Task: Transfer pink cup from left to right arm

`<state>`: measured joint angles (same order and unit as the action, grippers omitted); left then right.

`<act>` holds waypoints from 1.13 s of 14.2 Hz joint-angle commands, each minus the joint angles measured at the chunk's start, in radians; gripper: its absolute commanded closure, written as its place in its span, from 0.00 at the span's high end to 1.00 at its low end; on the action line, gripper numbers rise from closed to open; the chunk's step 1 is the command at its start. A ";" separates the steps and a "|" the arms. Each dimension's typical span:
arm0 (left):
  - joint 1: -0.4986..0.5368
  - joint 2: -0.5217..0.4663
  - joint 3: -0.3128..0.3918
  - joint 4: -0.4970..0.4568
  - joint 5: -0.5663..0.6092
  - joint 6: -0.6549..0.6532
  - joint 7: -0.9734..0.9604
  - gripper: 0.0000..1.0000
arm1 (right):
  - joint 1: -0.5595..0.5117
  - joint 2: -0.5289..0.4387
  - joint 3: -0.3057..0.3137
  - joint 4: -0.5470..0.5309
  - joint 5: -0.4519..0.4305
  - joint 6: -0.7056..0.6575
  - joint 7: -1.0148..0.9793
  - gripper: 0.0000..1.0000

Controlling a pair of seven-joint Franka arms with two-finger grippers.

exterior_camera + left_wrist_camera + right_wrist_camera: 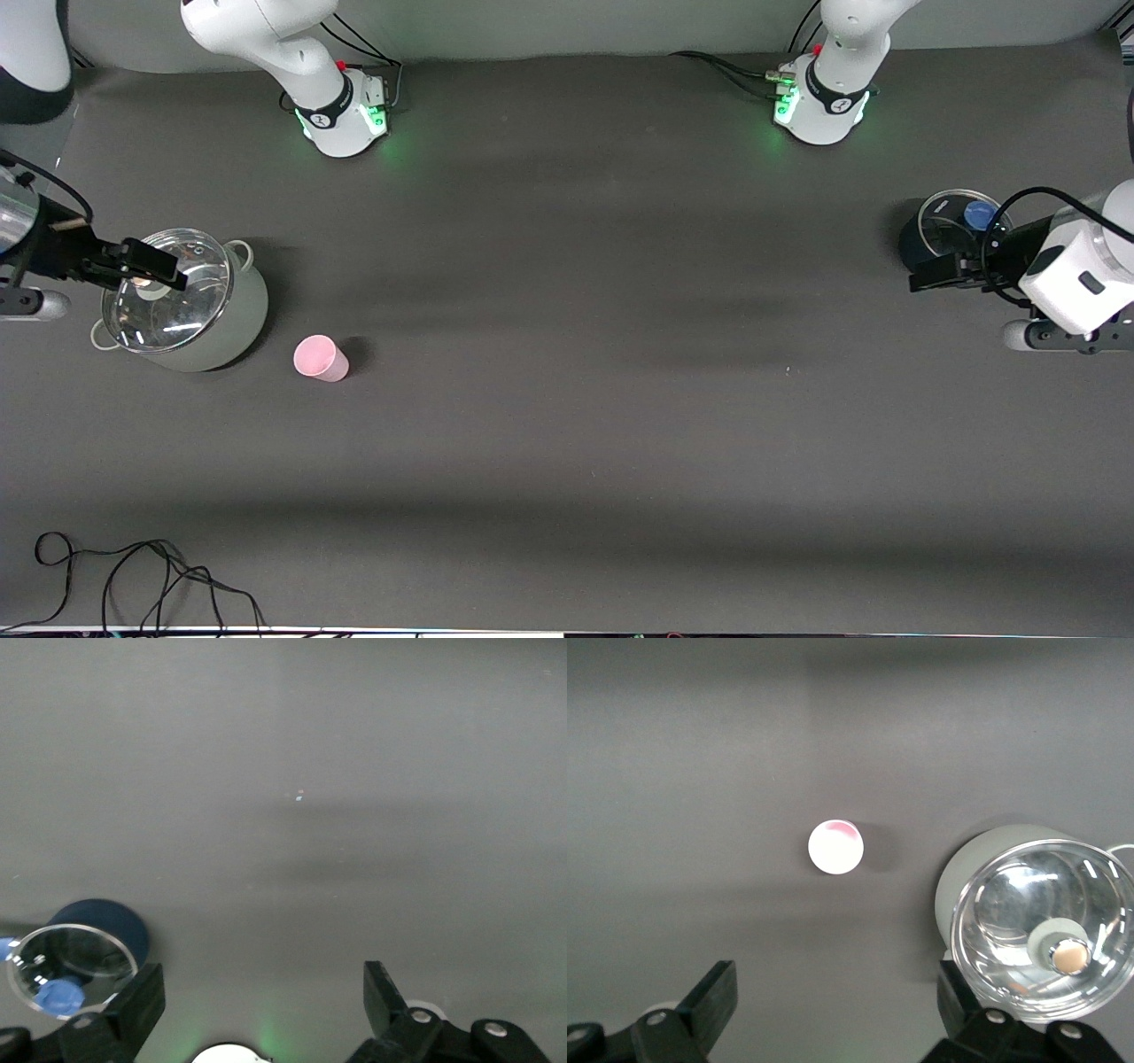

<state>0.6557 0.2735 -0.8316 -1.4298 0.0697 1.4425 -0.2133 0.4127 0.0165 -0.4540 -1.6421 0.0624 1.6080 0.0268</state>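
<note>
Standing alone, pink cup [320,358]; left gripper [921,275], right gripper [155,263] fingers spread, empty.

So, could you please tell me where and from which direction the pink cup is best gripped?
Grip the pink cup across its side wall near the top, coming straight down. It stands on the table apart from the pale pot, so fingers likely fit either side; the tapered wall may slip.

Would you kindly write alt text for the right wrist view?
A pink cup stands upright on the dark table, beside a pale pot with a glass lid. The open right gripper hangs above them, holding nothing.
</note>
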 commanded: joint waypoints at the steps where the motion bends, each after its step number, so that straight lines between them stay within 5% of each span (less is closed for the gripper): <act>1: 0.038 -0.046 -0.004 -0.009 0.030 -0.001 0.000 1.00 | 0.003 0.002 -0.032 0.022 -0.030 -0.028 -0.004 1.00; 7: 0.042 -0.165 0.002 -0.176 0.067 0.144 0.058 1.00 | -0.046 -0.003 0.003 0.018 -0.032 -0.042 -0.010 1.00; 11: 0.049 -0.165 0.028 -0.175 0.053 0.136 0.136 1.00 | -0.268 -0.007 0.236 0.018 -0.033 -0.042 -0.010 1.00; 12: -0.017 -0.168 0.104 -0.172 0.047 0.134 0.144 1.00 | -0.297 -0.006 0.256 0.021 -0.032 -0.042 -0.014 1.00; 14: -0.266 -0.206 0.367 -0.173 0.013 0.144 0.144 1.00 | -0.376 -0.007 0.335 0.024 -0.035 -0.042 -0.040 1.00; 16: -0.490 -0.227 0.594 -0.176 -0.028 0.142 0.164 1.00 | -0.388 -0.009 0.351 0.024 -0.039 -0.042 -0.044 1.00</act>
<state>0.3793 0.1146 -0.4547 -1.5751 0.0764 1.5743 -0.0742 0.0520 0.0159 -0.1355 -1.6319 0.0493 1.5851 0.0070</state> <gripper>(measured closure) 0.000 0.000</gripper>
